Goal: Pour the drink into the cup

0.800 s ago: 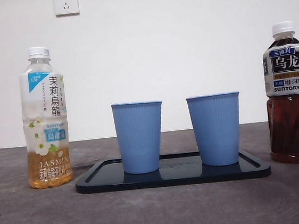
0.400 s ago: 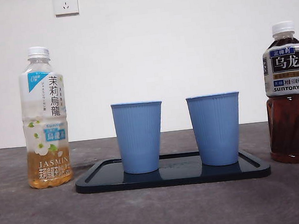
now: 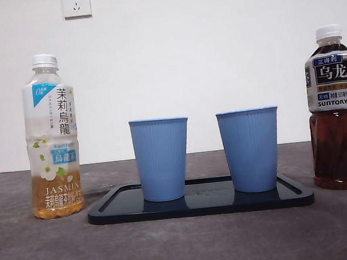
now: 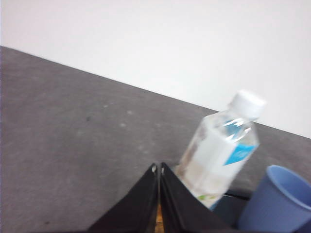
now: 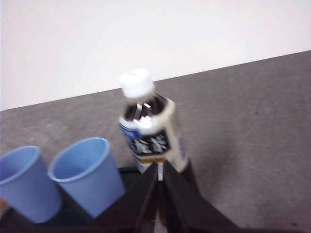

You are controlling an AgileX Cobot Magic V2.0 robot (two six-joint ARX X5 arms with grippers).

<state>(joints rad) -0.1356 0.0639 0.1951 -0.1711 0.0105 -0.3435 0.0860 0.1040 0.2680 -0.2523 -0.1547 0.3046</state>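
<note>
Two ribbed blue plastic cups (image 3: pixel 161 158) (image 3: pixel 250 149) stand upright on a flat black tray (image 3: pixel 200 207), empty as far as visible. Clear jasmine-tea bottle (image 4: pixel 218 149) sits just ahead of the left gripper (image 4: pixel 159 170), jaws pressed together, holding nothing. Dark oolong-tea bottle (image 5: pixel 151 131) sits just ahead of the right gripper (image 5: pixel 159 167), jaws likewise together. Both caps on. Step looks like approach; next needs jaws opened, then a bottle grasped.

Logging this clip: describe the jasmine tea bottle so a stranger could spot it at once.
Start at the dark tray holding two blue cups. The jasmine tea bottle stands on the table off one end, white-capped, with pale amber tea low inside; the oolong bottle is dark brown.
</note>
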